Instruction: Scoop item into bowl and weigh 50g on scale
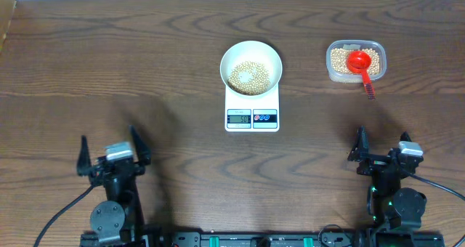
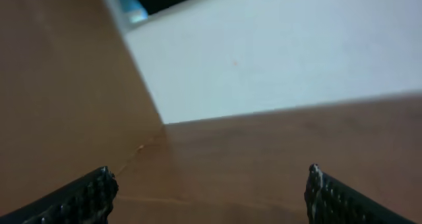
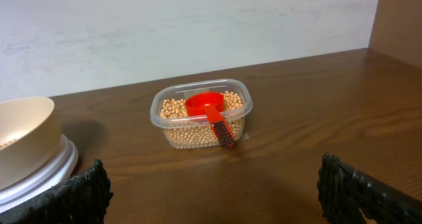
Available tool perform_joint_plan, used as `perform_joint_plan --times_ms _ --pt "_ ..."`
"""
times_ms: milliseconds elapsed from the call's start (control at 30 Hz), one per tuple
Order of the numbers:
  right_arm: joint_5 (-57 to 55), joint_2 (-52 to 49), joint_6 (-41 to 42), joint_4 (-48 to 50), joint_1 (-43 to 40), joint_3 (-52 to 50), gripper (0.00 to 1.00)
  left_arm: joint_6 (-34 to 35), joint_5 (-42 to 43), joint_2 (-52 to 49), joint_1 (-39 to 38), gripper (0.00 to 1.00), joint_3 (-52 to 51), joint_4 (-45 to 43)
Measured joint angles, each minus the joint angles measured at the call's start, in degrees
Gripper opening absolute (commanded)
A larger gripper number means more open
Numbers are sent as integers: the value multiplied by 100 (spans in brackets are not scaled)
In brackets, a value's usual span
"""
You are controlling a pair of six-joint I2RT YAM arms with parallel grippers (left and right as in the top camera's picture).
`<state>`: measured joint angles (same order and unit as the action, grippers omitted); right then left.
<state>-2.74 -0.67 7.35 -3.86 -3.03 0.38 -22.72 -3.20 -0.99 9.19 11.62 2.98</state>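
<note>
- The beans (image 1: 249,77) lie in the bowl (image 1: 227,58), which stands on the scale (image 1: 252,118).
- A red scoop (image 1: 359,60) rests in the bean-filled tub (image 1: 378,67).
- The left pincer (image 1: 109,139) and right pincer (image 1: 381,139) gape wide, empty.

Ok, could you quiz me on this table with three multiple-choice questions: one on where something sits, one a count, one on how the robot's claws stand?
1. Where does the red plastic scoop lie? A in the round white bowl; B beside that bowl; C in the clear plastic tub.
2. How many containers hold small tan beans? A one; B two; C three.
3. How are the left gripper and right gripper? A both open, empty; B both shut; C one gripping the scoop.
Answers: 1 C, it rests on the tub's beans. 2 B, bowl and tub. 3 A, each wrist view shows fingers wide apart, nothing between.
</note>
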Motion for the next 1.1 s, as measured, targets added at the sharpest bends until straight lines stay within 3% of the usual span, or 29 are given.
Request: perform_joint_plan --times_ms 167,300,467,667,1100 --pt "0 0 0 -2 0 0 99 -144 498 4 0 93 -4 535" --pt "0 0 0 -2 0 0 99 341 662 4 0 93 -4 577" --pt "0 0 0 -2 0 0 99 1023 608 15 0 93 -4 581" --pt "0 0 0 -2 0 0 99 1364 450 24 0 93 -205 442" --pt "0 0 0 0 0 0 99 1545 57 28 0 93 -920 55"
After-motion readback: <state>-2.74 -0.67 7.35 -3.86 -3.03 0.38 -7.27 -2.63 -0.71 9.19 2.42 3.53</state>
